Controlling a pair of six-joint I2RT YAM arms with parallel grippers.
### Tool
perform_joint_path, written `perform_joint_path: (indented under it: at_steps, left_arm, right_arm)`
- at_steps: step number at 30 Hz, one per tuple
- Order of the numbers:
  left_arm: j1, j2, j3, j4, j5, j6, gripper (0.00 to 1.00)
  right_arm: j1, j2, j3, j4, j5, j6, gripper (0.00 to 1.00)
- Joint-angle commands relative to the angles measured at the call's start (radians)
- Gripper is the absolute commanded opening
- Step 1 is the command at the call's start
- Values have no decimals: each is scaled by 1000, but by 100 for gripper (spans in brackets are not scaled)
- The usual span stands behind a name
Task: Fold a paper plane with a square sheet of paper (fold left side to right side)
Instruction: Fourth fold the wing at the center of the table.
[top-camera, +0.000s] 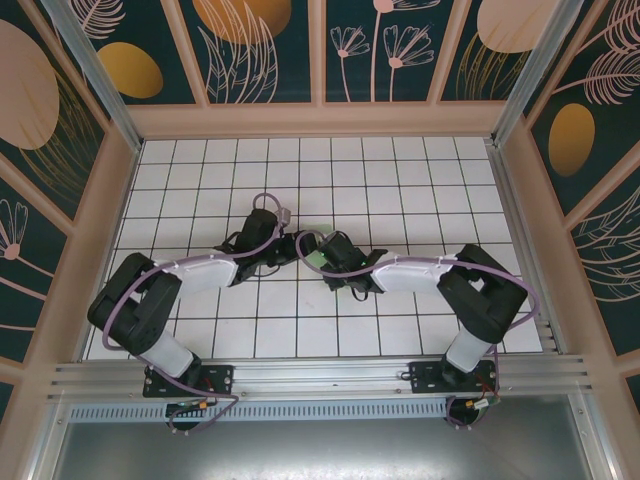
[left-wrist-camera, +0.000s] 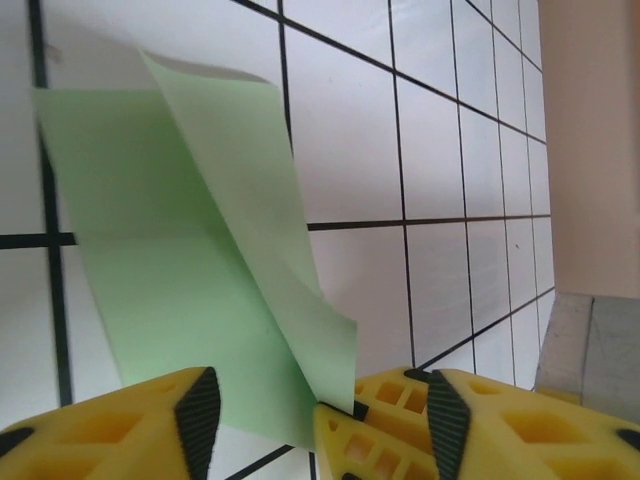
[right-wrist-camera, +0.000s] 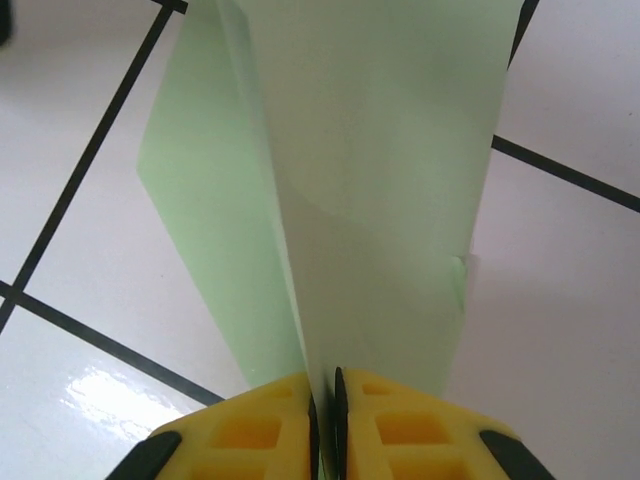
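Observation:
The pale green sheet of paper (left-wrist-camera: 170, 270) lies folded narrow on the white tiled table, with one flap (left-wrist-camera: 270, 230) standing up off it. My right gripper (right-wrist-camera: 322, 420) is shut on the near edge of that raised flap (right-wrist-camera: 380, 200), holding it upright. Its yellow fingertips (left-wrist-camera: 375, 425) show in the left wrist view, between my own fingers. My left gripper (left-wrist-camera: 320, 425) is open, its fingers wide apart either side of the paper's end and of the right fingertips. From above, both grippers (top-camera: 290, 245) (top-camera: 326, 256) meet at the table's middle, hiding most of the paper (top-camera: 317, 260).
The white tiled table (top-camera: 400, 180) has black grid lines and pale wooden walls (top-camera: 320, 118) on three sides. A grey metal rail (top-camera: 320, 375) runs along the near edge by the arm bases. Open tiles lie behind and to both sides of the grippers.

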Motion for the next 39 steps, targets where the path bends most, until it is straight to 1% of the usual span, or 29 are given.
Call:
perform_joint_path:
  at_steps: [1, 5, 9, 11, 16, 18, 20, 24, 33, 39]
  left_arm:
    - [24, -80, -28, -20, -11, 15, 63]
    - [53, -150, -60, -48, -37, 22, 67]
    - [62, -168, -79, -52, -41, 23, 67]
    - [63, -152, -85, -38, -32, 21, 64]
    - [62, -70, -90, 39, 44, 14, 47]
    - [59, -39, -90, 79, 74, 7, 44]
    - [52, -10, -83, 108, 92, 2, 43]
    - [28, 48, -44, 117, 108, 8, 44]
    - [4, 171, 25, 118, 114, 10, 45]
    - [2, 210, 54, 101, 112, 15, 45]
  right_arm:
    - [6, 26, 5, -8, -37, 3, 14]
    - [2, 23, 4, 6, -76, 10, 13]
    - [-16, 4, -5, 25, -135, 19, 12]
    - [-29, -10, -11, 35, -161, 23, 12]
    - [-73, -36, -28, 57, -270, 29, 11]
    - [-89, -38, -34, 62, -311, 32, 11]
    - [-105, -38, -42, 77, -352, 38, 10]
    - [-129, -33, -56, 101, -420, 50, 10]
    - [-165, -21, -83, 127, -490, 65, 9]
    - [-184, -21, -103, 147, -524, 74, 9]
